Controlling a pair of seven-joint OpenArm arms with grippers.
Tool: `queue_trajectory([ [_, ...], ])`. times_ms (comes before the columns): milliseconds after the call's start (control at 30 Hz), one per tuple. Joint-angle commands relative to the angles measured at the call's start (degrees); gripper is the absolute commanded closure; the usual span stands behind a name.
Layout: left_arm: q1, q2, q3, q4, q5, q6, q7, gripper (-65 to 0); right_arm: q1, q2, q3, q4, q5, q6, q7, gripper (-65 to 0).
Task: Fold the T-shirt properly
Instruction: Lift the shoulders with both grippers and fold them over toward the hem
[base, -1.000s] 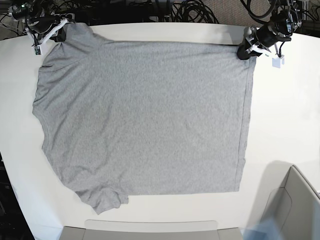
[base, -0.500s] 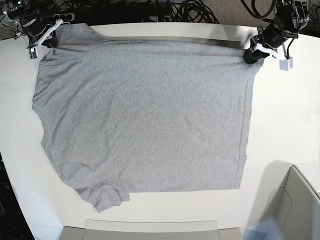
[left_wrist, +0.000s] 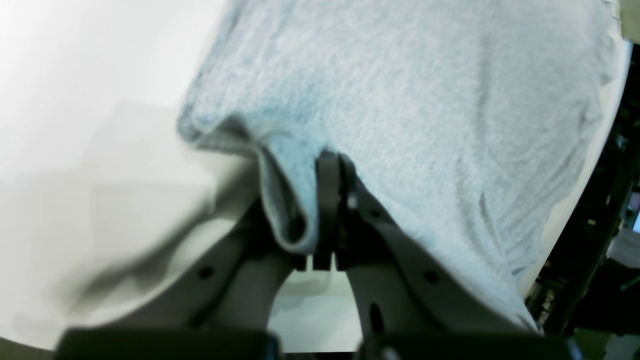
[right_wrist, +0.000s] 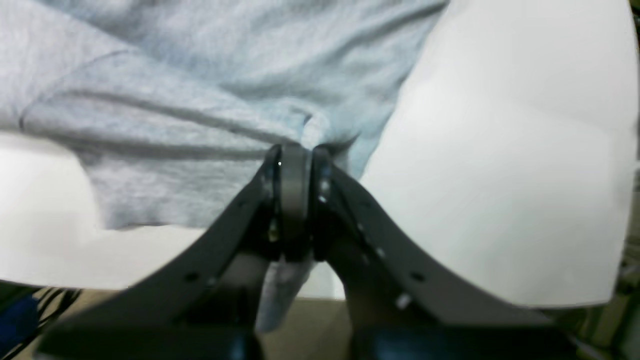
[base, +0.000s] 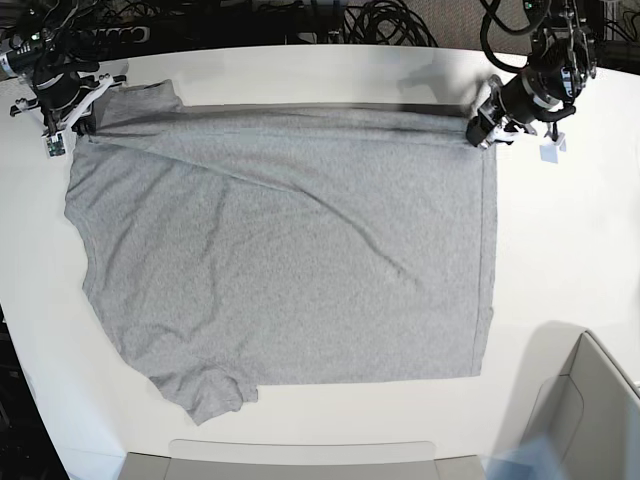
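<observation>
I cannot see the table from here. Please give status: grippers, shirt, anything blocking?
Left gripper shut on T-shirt hem corner. Right gripper shut on shoulder corner. Far edge lifted, rest flat on table. Nothing on the shirt.

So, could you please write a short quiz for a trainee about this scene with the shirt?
1. True or false: both grippers are shut on the shirt.
2. Which edge of the shirt is lifted off the table in the base view?
A. the far edge
B. the near edge
C. no edge
3. Fill in: the side of the shirt that faces up is plain ____, with no print.

Key:
1. True. The left gripper pinches a bunched corner, and the right gripper pinches a fold at the opposite far corner.
2. A. The far edge hangs taut between the grippers, with a shadow beneath it.
3. grey
</observation>
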Motion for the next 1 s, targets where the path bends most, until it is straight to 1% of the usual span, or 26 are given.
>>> queue_trajectory([
  [0,-0.3,-0.8,0.1,2.2,-1.1,2.1,-0.4,0.0,0.2,1.4,-0.3,0.9,0.1,0.6,1.1,0.0],
  [67,-1.6,-1.0,1.0,3.7,-1.1,5.7,-0.4,0.0,1.8,2.2,-1.7,0.9,-1.3,0.6,1.1,0.0],
  [100,-2.5,-1.1,1.6,3.9,-1.1,7.1,-0.4,0.0,2.3,2.2,-2.3,0.9,-2.4,0.6,1.1,0.0],
  [133,-3.4,-1.9,2.2,3.8,-1.1,8.5,-0.4,0.0,3.2,2.2,-3.2,0.9,-3.8,0.6,1.3,0.0],
  [200,-4.9,-3.4,3.9,3.5,-1.0,10.6,-0.4,0.0,5.1,2.2,-4.7,0.7,-6.1,0.6,1.3,0.0],
  [267,-6.6,-4.2,5.7,3.5,0.8,12.5,-0.4,0.0,7.2,2.2,-6.6,0.3,-8.5,0.6,1.2,0.0],
  [400,-10.0,-4.5,7.5,3.5,5.1,15.9,-0.3,0.0,11.0,2.2,-10.5,-1.3,-13.1,0.6,1.4,0.0],
  [467,-11.9,-4.5,8.3,3.3,6.9,16.2,1.0,0.0,13.0,2.2,-11.8,-2.4,-14.9,0.6,1.4,0.0],
  [567,-16.1,-4.2,8.6,1.8,9.4,16.1,5.0,0.0,15.6,2.9,-14.2,-4.4,-17.2,0.6,1.5,0.0],
  [700,-19.3,-4.2,9.9,-0.2,11.1,16.1,5.2,0.0,18.5,3.8,-15.8,-7.3,-18.5,0.6,1.6,0.0],
  [967,-26.6,-4.4,12.6,-8.3,11.5,16.1,5.2,0.0,25.3,6.6,-18.1,-13.6,-18.8,0.6,1.7,0.0],
])
